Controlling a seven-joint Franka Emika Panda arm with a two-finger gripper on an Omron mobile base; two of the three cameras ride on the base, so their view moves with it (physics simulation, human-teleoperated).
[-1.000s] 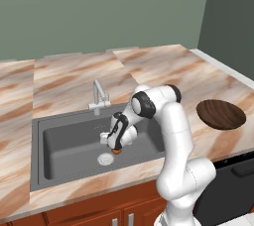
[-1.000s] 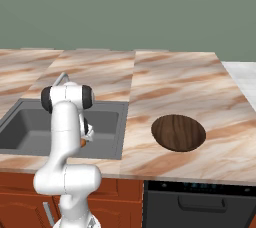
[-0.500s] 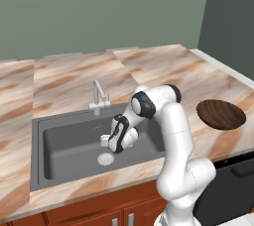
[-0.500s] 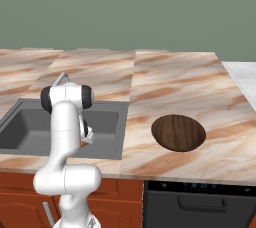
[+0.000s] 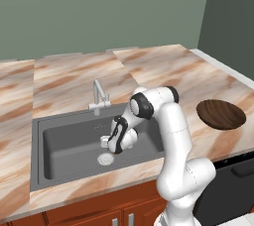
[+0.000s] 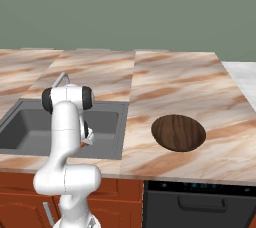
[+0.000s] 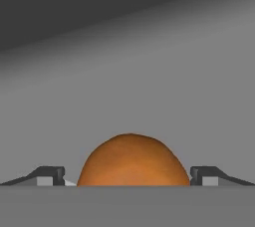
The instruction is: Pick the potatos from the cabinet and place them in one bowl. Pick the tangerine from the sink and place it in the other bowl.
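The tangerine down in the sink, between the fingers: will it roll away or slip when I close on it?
The tangerine looks smooth and round, so it could roll on the flat sink floor if nudged off-centre. It sits centred in the open gripper, so an even close should probably trap it. It likely gives a little; squeeze gently.

No text, label, brand, number or sign can be read in any of the views. The surfaces in the frames carry no readable print or markings.
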